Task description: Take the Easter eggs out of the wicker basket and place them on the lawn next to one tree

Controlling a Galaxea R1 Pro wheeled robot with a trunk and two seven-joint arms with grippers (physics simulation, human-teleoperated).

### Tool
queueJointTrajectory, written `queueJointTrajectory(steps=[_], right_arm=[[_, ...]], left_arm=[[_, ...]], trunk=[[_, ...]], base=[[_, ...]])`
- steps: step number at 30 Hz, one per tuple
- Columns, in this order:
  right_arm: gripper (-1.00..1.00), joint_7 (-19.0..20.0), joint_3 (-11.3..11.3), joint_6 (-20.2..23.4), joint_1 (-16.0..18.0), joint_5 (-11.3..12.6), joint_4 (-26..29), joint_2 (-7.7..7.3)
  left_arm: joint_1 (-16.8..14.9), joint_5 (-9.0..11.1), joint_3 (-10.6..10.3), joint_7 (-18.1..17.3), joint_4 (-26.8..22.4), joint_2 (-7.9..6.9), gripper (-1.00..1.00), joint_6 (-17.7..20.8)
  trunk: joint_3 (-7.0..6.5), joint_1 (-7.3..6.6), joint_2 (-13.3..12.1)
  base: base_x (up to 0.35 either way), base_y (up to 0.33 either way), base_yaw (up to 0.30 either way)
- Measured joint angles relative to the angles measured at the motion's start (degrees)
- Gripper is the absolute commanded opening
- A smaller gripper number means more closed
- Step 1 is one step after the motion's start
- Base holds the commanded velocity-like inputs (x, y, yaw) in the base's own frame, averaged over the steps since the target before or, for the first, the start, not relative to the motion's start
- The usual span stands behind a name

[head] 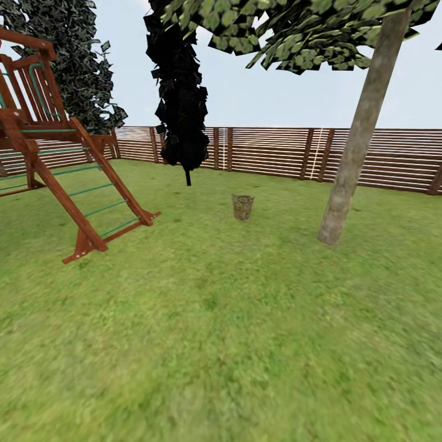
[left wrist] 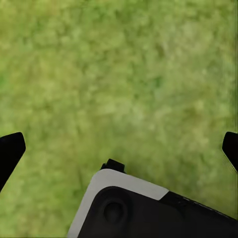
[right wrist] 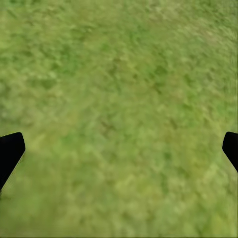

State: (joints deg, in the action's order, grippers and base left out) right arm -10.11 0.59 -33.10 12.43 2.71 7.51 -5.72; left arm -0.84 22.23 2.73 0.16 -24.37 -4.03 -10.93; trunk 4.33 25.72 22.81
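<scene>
The wicker basket stands upright on the lawn some way ahead, near the middle of the head view. The eggs are too small to make out inside it. A tall tree with a pale mottled trunk rises from the grass to the right of the basket. My left gripper is open over bare grass, its black fingertips wide apart. Over grass too, my right gripper is open with nothing between its fingers.
A red-brown play tower with a slanted ladder stands at the left. A narrow black cypress rises behind the basket. A brown slat fence rings the back. Part of the robot's body shows under the left gripper.
</scene>
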Motion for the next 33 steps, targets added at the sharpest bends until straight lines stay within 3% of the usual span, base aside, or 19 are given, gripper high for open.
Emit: queueJointTrajectory(steps=[13, 33], right_arm=[[1.0, 0.2, 0.0, 0.1, 0.0, 0.0, -0.1, 0.0], [1.0, 0.2, 0.0, 0.1, 0.0, 0.0, -0.1, 0.0]], left_arm=[[0.0, 0.1, 0.0, 0.0, 0.0, -0.01, 1.0, 0.0], [0.0, 0.1, 0.0, 0.0, 0.0, -0.08, 1.0, 0.1]], trunk=[[0.0, 0.0, 0.0], [0.0, 0.0, 0.0]], base=[[0.328, 0.027, 0.0], [0.323, 0.174, 0.0]])
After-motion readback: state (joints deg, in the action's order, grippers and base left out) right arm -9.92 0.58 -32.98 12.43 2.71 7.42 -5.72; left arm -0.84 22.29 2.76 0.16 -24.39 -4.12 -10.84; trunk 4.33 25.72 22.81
